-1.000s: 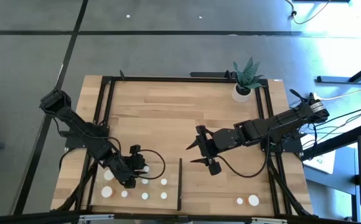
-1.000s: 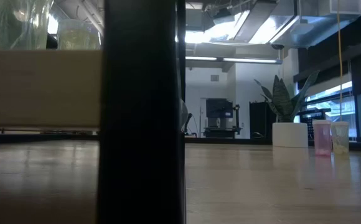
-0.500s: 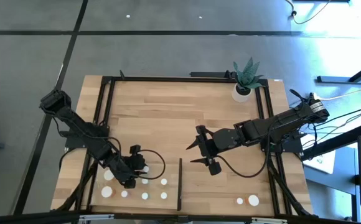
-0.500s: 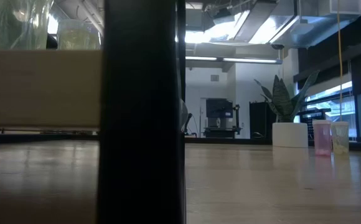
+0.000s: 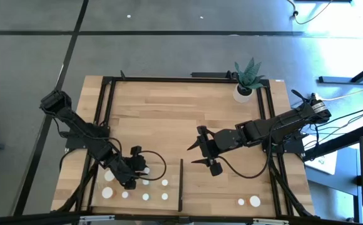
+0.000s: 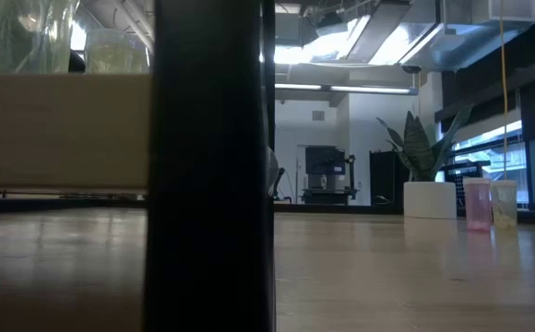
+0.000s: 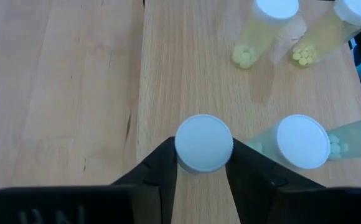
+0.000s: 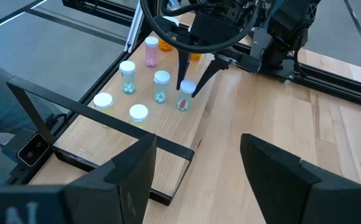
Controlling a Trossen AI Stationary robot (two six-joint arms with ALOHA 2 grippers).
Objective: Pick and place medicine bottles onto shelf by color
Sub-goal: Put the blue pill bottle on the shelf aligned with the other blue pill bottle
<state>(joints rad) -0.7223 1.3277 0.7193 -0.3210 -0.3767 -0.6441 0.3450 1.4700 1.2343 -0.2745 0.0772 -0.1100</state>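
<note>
Gripping a round, ridged white-capped bottle [image 7: 203, 143] between both fingers, the left end effector [image 5: 138, 169] is working over the pale plank shelf [image 5: 169, 190] at the tabletop's [image 5: 169, 112] front left corner, among other bottles [image 5: 164, 183]. The right end effector [image 5: 200, 152] is hovering wide open and empty over bare mid-tabletop.

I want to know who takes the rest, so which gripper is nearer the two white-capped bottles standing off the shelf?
Right. The right gripper, open, hangs at mid-table, nearer those two white-capped bottles. The left gripper is over the pale wood shelf, beyond its black upright strip, shut on a bottle.
</note>
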